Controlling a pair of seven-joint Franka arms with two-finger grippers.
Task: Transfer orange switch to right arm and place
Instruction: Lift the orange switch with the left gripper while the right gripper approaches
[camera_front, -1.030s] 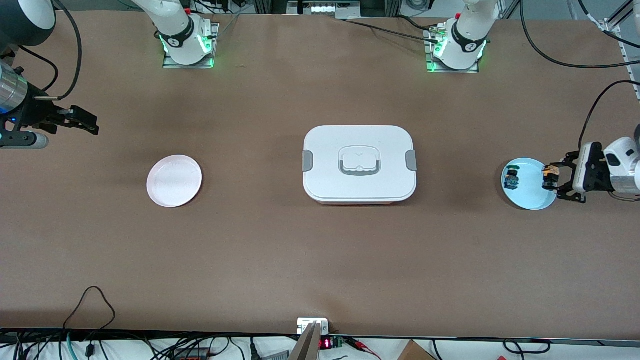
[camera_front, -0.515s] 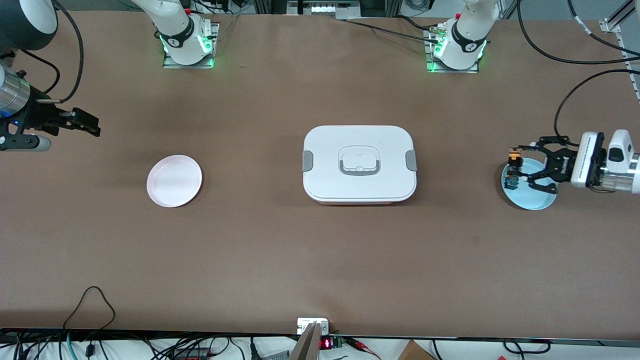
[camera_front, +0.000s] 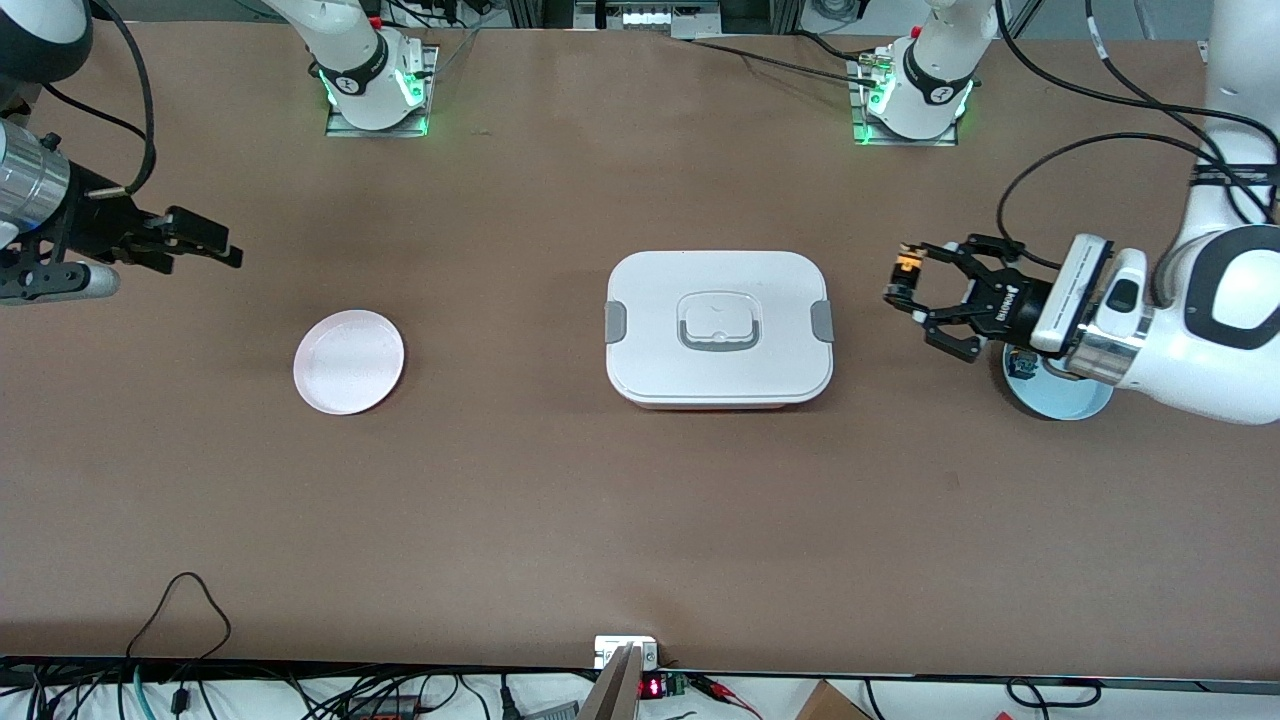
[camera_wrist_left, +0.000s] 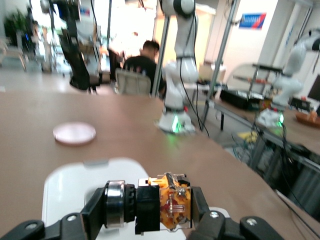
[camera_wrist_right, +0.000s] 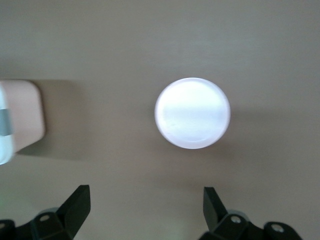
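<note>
Left gripper (camera_front: 905, 285): claw-type fingers clamped on the orange switch (camera_front: 908, 266); raised over bare table between the white lidded box (camera_front: 718, 330) and the blue plate (camera_front: 1060, 398). The wrist is turned sideways so the switch projects toward the right arm's end of the table, which suits a hand-over.

Orange switch, grip detail: in the left wrist view the switch (camera_wrist_left: 162, 207) lies crosswise between the fingers, black body and metal ring to one side, orange end to the other. Judged: the exposed ends leave room for a second grip.

Right gripper (camera_front: 220, 248): slim fingers spread apart and empty, up over the table at the right arm's end, near the pink plate (camera_front: 349, 361). The right wrist view shows both fingertips (camera_wrist_right: 77, 202) wide, with that plate below.

Blue plate: holds a second small switch (camera_front: 1020, 364) with a green-blue cap, partly hidden under the left wrist; not the task item.

Step in hand: carrying the switch toward the hand-over point; transfer not yet made.

Likely destination: the pink plate, judged from its position.

Risk: a small part held at its middle may twist during exchange.
</note>
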